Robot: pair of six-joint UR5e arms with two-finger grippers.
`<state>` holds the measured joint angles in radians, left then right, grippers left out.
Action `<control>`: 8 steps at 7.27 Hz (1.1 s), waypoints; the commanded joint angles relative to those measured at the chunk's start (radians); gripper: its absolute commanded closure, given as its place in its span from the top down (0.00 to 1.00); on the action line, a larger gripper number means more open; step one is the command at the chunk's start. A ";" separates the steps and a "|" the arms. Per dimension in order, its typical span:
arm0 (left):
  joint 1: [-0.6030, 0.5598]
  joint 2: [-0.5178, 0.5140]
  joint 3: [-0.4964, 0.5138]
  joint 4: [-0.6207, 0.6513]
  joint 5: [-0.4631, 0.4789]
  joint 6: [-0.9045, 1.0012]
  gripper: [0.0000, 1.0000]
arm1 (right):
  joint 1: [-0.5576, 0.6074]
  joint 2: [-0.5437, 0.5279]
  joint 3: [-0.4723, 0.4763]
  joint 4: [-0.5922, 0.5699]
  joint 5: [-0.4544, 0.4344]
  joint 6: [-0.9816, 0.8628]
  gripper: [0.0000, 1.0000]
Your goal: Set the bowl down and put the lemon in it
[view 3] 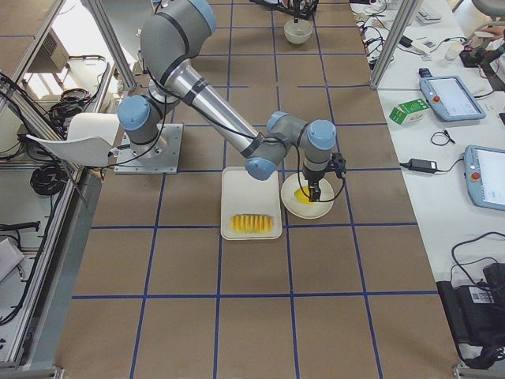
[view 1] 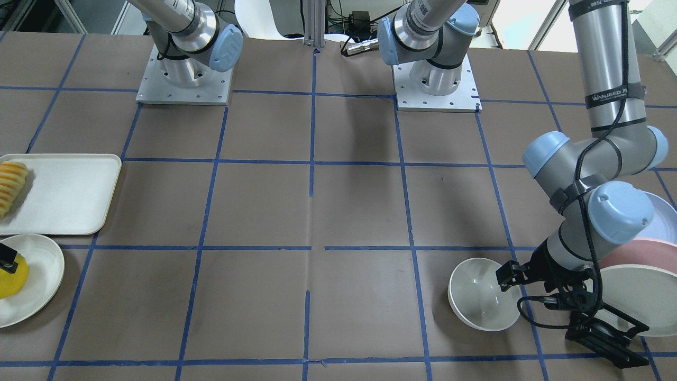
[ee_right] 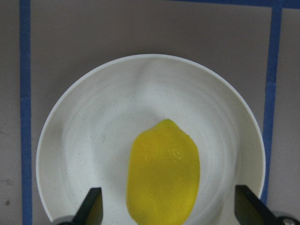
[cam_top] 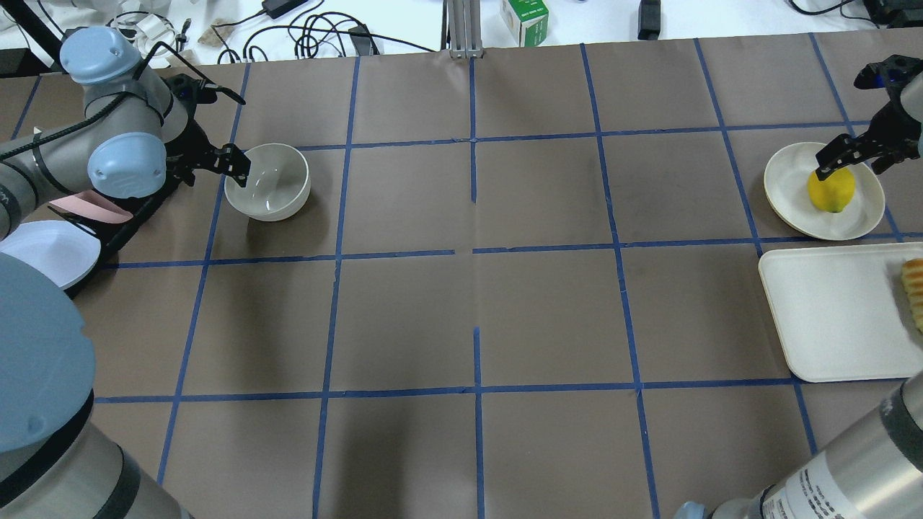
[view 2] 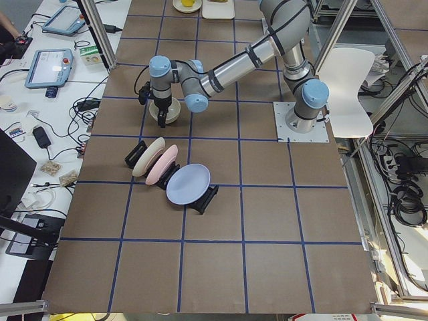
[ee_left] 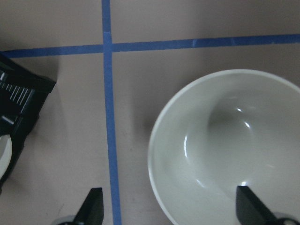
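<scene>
The off-white bowl (cam_top: pixel 268 180) stands upright on the table at the far left; it also shows in the front view (view 1: pixel 478 293) and the left wrist view (ee_left: pixel 225 150). My left gripper (cam_top: pixel 234 164) is open and straddles the bowl's near wall, with one finger inside and one outside (ee_left: pixel 171 208). The yellow lemon (cam_top: pixel 831 191) lies on a shallow white plate (cam_top: pixel 793 187) at the far right. My right gripper (cam_top: pixel 845 156) is open just above the lemon (ee_right: pixel 163 176), with a finger on each side, not closed on it.
A white tray (cam_top: pixel 829 317) with sliced orange-yellow ridged food (cam_top: pixel 914 288) lies beside the lemon's plate. A black rack with several plates (view 1: pixel 634 296) stands right beside the bowl and my left arm. A green box (cam_top: pixel 524 18) stands beyond the table's far edge.
</scene>
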<state>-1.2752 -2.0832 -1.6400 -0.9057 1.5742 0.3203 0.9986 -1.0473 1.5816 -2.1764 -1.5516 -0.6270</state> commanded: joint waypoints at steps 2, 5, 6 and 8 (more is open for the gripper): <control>0.008 -0.017 -0.009 -0.002 -0.019 -0.055 0.00 | 0.000 0.030 -0.003 -0.002 -0.001 0.009 1.00; -0.006 0.029 -0.008 -0.044 -0.010 -0.056 0.00 | 0.000 0.038 0.007 0.000 -0.002 0.051 0.48; -0.006 0.052 -0.004 -0.079 -0.011 -0.056 0.00 | 0.000 0.039 0.008 0.003 -0.004 0.070 0.11; -0.041 0.122 -0.003 -0.168 -0.051 -0.079 0.00 | 0.000 0.035 0.006 0.015 -0.044 0.072 0.00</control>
<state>-1.2897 -2.0053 -1.6446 -1.0145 1.5520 0.2576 0.9986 -1.0114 1.5876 -2.1668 -1.5703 -0.5598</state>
